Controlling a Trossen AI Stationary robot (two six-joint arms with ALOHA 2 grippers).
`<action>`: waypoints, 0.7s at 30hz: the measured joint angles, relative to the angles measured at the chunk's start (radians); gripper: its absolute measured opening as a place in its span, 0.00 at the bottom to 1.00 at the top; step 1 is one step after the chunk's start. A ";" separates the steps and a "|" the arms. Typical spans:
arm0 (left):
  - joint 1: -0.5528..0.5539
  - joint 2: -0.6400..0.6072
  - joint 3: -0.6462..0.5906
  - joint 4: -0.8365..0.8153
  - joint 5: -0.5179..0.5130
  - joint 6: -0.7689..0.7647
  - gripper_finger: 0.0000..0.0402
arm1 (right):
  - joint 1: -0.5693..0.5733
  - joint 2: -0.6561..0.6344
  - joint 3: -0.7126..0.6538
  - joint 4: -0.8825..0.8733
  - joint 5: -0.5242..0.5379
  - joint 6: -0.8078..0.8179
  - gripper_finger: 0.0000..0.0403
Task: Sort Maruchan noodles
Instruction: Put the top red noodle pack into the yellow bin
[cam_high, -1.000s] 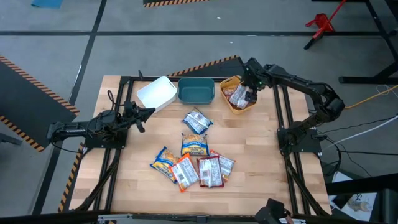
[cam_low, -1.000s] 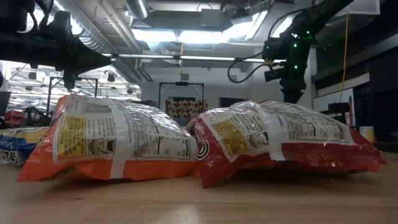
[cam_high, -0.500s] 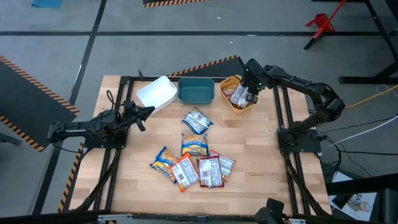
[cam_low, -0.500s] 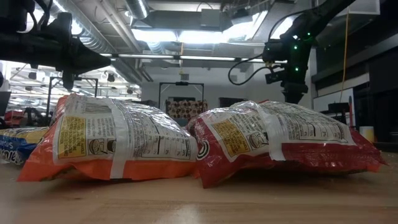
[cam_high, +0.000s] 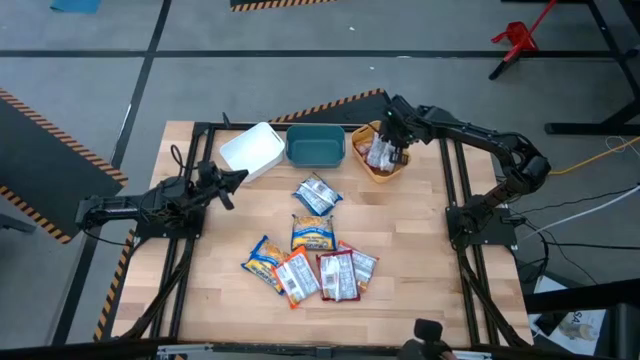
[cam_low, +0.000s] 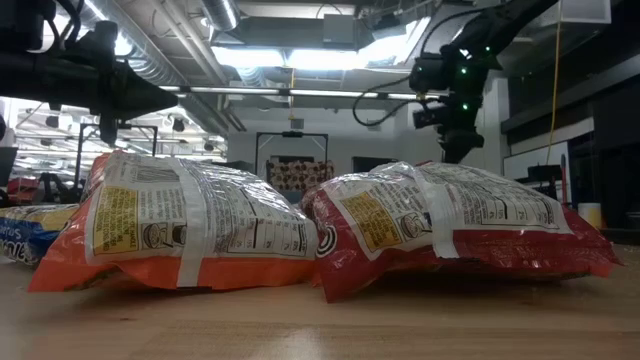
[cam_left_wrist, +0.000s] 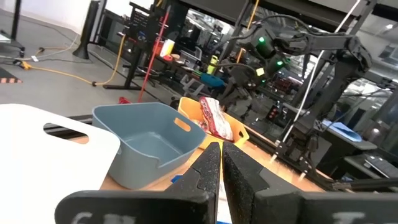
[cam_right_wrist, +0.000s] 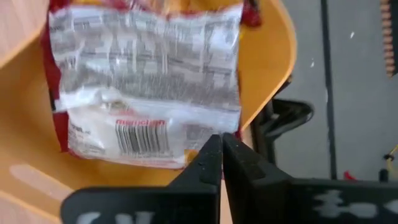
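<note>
Maruchan noodles (cam_high: 318, 236): six packets on the table, two in the orange bin (cam_high: 366, 134); both arms' fingers together.

My wooden desk (cam_high: 230, 300) carries three bins along its far edge: white bin (cam_high: 252, 150), teal bin (cam_high: 315, 146), orange bin (cam_high: 370, 168). Loose noodle packets (cam_high: 312, 258) lie mid-desk (one blue-white packet (cam_high: 316, 194) sits nearer the bins), clustered toward the near edge.

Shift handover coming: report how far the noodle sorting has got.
Done: two packets lie in the orange bin. In hand: nothing; the right gripper hangs over that bin, jaws shut and empty. The left gripper waits beside the white bin. Left: six packets on the table; the teal bin is empty.
</note>
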 joint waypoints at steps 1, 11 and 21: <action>0.000 0.000 0.000 0.000 -0.006 0.000 0.03 | 0.003 0.000 0.007 0.008 0.003 -0.004 0.00; 0.000 0.000 0.000 0.001 -0.014 0.000 0.03 | 0.003 -0.004 0.011 0.104 -0.080 0.024 0.08; 0.000 0.000 0.000 0.001 -0.023 0.001 0.03 | -0.002 -0.005 0.012 0.289 -0.194 -0.017 0.66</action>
